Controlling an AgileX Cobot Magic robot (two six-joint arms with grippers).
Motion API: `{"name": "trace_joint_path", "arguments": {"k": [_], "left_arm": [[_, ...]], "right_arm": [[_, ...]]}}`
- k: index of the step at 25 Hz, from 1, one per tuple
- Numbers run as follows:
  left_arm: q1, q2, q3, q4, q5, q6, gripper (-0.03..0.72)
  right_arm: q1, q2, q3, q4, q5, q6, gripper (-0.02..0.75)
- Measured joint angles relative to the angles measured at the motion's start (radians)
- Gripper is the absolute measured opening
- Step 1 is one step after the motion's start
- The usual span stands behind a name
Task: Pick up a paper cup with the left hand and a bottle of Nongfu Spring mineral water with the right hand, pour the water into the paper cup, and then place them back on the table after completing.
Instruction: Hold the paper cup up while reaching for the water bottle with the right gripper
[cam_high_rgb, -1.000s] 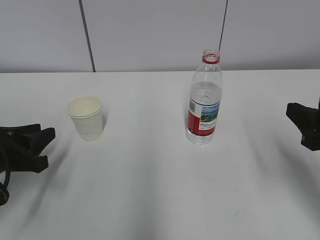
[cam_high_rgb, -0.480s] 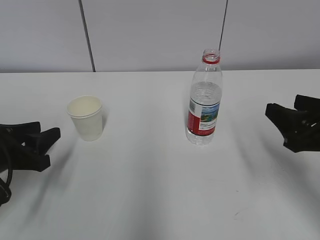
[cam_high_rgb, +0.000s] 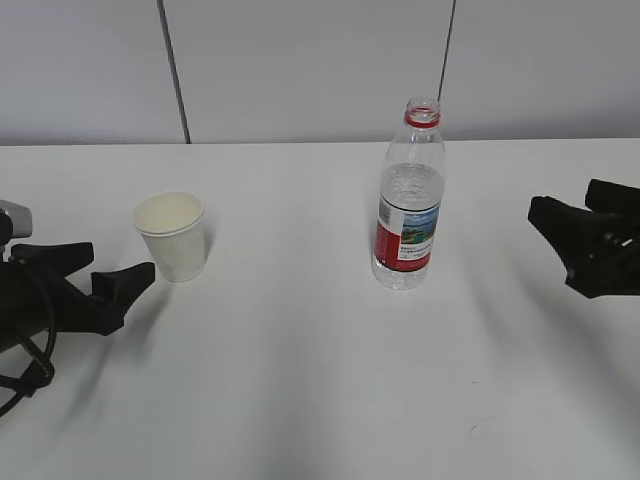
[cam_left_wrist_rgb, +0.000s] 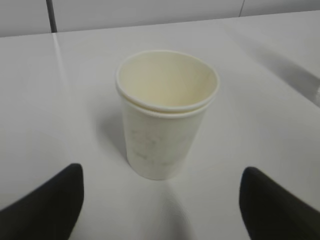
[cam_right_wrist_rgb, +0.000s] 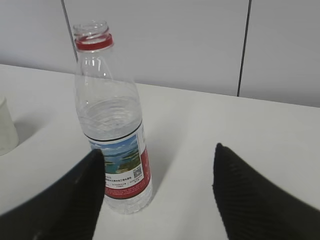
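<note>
A: While both grippers gape empty, where's the paper cup (cam_left_wrist_rgb: 165, 112)?
B: Just ahead of the left hand (cam_high_rgb: 110, 285); thin-walled, so grip mid-wall gently. Uncapped bottle (cam_right_wrist_rgb: 112, 120) ahead of the right hand (cam_high_rgb: 560, 225); take its label band.

Light is bright, even and diffuse, with the white table (cam_high_rgb: 300, 380) close to washed out and only soft grey shadows lying beside the paper cup (cam_high_rgb: 173, 236) and the bottle (cam_high_rgb: 409, 200). In the left wrist view the cup is slightly soft and the black fingertips (cam_left_wrist_rgb: 45, 205) below it are blurred. The right wrist view is sharper on the bottle's label, with its near fingers (cam_right_wrist_rgb: 250, 195) out of focus.
</note>
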Motion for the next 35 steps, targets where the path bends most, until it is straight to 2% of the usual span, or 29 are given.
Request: {"name": "trace_joint_path", "arguments": {"k": [7,10,16,20,31,35], "left_arm": [[-0.002,0.071,-0.099,0.020,-0.001,0.000,0.581],[-0.029,0.115,-0.140,0.015,0.000,0.000,0.581],[-0.114,0.181,-0.226,-0.111,-0.001,0.000,0.581],[-0.140,0.238,-0.292,-0.144,-0.001,0.000,0.581],[-0.154,0.326,-0.368,-0.200,0.000,0.000,0.581],[-0.154,0.326,-0.370,-0.209,-0.001,0.000,0.531]], "right_arm": [[0.000,0.000,0.000,0.000,-0.004,0.000,0.500],[0.000,0.000,0.000,0.000,-0.006,0.000,0.500],[0.000,0.000,0.000,0.000,-0.006,0.000,0.500],[0.000,0.000,0.000,0.000,-0.007,0.000,0.500],[0.000,0.000,0.000,0.000,-0.008,0.000,0.500],[0.000,0.025,0.000,0.000,-0.020,0.000,0.500]]}}
